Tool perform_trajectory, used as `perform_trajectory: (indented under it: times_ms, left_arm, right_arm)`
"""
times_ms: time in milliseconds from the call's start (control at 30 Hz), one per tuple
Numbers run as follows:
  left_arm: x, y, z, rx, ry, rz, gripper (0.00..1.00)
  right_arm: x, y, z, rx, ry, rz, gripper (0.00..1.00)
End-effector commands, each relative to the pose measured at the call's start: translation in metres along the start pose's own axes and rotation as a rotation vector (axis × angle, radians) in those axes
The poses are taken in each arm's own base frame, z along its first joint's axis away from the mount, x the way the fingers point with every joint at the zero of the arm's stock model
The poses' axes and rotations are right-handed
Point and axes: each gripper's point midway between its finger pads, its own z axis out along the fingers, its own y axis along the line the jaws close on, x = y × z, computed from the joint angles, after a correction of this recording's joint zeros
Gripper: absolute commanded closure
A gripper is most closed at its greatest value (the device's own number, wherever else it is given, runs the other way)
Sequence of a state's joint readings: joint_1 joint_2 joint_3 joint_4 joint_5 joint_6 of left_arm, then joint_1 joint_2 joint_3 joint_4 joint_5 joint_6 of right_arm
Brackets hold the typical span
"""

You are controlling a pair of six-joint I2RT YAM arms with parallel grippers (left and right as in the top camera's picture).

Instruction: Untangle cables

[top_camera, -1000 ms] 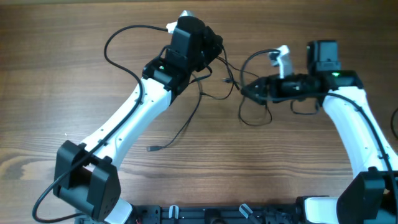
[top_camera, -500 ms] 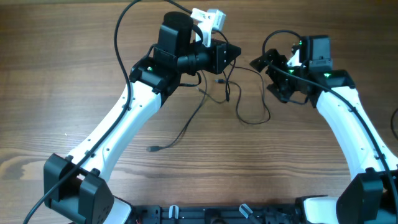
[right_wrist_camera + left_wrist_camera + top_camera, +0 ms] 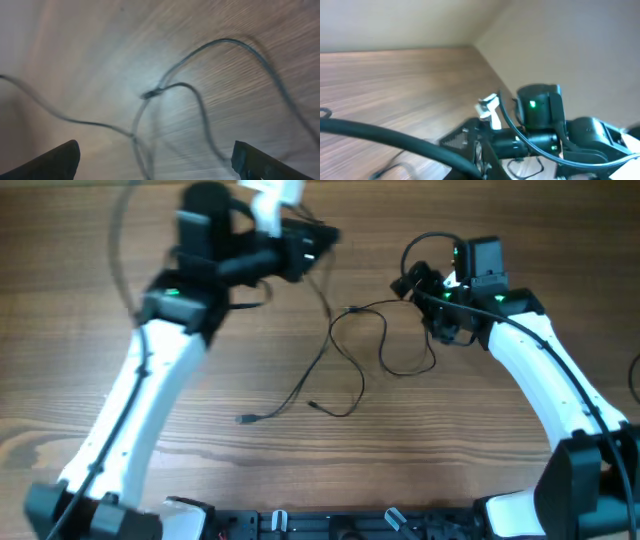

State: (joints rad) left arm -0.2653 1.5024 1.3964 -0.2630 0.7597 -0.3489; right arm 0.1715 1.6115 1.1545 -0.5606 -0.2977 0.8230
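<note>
Thin black cables [image 3: 385,340] lie looped mid-table, one plug end [image 3: 245,419] trailing off toward the front left. A strand rises from the loops to my left gripper [image 3: 318,242], which is raised at the back left of the cables, blurred, and shut on that strand. In the left wrist view its dark jaws [image 3: 482,155] are closed, with a cable loop [image 3: 530,168] on the wood beyond. My right gripper [image 3: 412,280] stands open just right of the loops. In its wrist view the fingers [image 3: 60,160] are spread wide above crossing cables [image 3: 165,90], holding nothing.
A thick black arm wire [image 3: 395,137] crosses the foreground of the left wrist view. The right arm [image 3: 540,115] with its green light faces the left gripper. A black rail [image 3: 330,525] runs along the table's front edge. A beige wall [image 3: 570,40] backs the table.
My left arm swung up and to the left, dragging a strand and stretching the loops leftward. The right gripper came down a little, open.
</note>
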Motion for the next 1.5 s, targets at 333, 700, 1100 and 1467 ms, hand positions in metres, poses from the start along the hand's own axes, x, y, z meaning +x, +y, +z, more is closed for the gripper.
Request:
perform_trajectory:
  times_ms: [333,700,1100,1467]
  left_arm:
    - [0.063,0.178,-0.113,-0.851,0.084,-0.414,0.96]
    - [0.076,0.193,-0.113,-0.904,0.100,-0.470,0.93]
    - [0.107,0.205,-0.115,-0.944,0.154,-0.503,0.94]
    - [0.124,0.206,-0.118,-0.961,0.201,-0.532,0.93]
  right_arm:
    - [0.088,-0.046,0.062,0.159,0.383,-0.925,0.00]
    - [0.143,-0.050,0.055,0.098,0.595,-0.954,0.00]
    - [0.120,-0.049,0.067,0.339,0.398,-0.926,0.00]
    - [0.153,-0.064,0.062,0.300,0.543,-0.915,0.07]
